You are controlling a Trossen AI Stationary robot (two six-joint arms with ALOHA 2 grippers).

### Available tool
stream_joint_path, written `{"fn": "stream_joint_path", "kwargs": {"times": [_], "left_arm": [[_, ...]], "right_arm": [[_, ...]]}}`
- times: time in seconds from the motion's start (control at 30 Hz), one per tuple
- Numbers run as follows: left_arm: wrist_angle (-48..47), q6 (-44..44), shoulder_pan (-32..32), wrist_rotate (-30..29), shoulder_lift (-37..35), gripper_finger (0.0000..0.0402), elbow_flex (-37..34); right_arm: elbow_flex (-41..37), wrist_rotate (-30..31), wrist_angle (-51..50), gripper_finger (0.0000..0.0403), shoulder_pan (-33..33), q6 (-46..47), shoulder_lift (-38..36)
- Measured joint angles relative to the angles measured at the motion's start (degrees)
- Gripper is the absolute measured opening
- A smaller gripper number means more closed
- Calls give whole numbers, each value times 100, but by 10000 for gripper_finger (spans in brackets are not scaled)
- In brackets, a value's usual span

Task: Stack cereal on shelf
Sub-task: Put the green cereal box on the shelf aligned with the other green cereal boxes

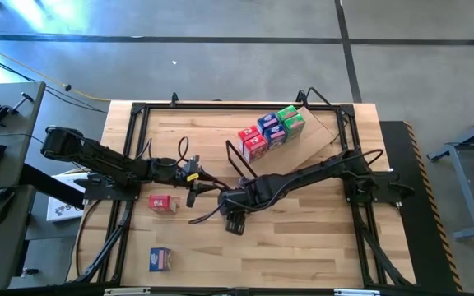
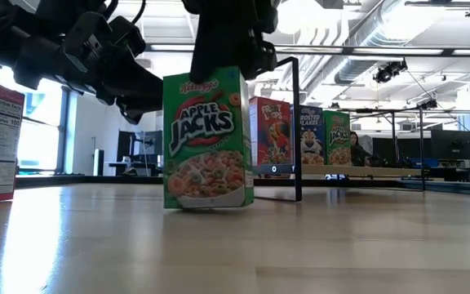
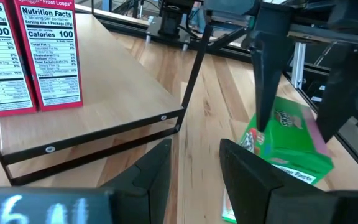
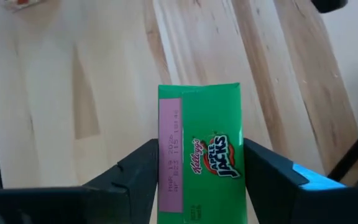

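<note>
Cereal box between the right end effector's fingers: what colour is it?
Green, an Apple Jacks box; the low view shows it best.

Counted across views: two red cereal boxes (image 1: pixel 253 144), two blue (image 1: pixel 272 130), two green (image 1: pixel 290 122) on one shelf (image 1: pixel 319 125); one green (image 2: pixel 207 139) in the right hand, one red (image 1: pixel 162 203), one blue (image 1: pixel 161 260) on the bench (image 1: pixel 303 247). Two arms.

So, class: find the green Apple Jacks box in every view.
High view: hidden under the right hand.
Low view: Apple Jacks box upright, centre-left.
Left wrist view: lower right.
Right wrist view: centre, between the hand's fingers.
Shared landmark: the shelf's black wire frame.
</note>
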Motion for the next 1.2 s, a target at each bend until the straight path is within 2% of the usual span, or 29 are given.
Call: {"fn": "stream_joint_path", "kwargs": {"times": [0.37, 0.63, 0.93, 1.1, 1.2], "left_arm": [[-87, 0, 0, 41, 0, 126, 0], [-80, 41, 0, 42, 0, 126, 0], [-80, -15, -16, 57, 0, 126, -20], [109, -335, -33, 267, 0, 126, -332], [41, -528, -233, 706, 2, 126, -465]], "right_arm": [[0, -123, 296, 193, 64, -120, -118], [2, -197, 721, 193, 217, -442, -561], [20, 46, 562, 193, 299, -462, -1106], [10, 236, 273, 226, 578, -379, -947], [9, 480, 308, 255, 800, -137, -819]]}}
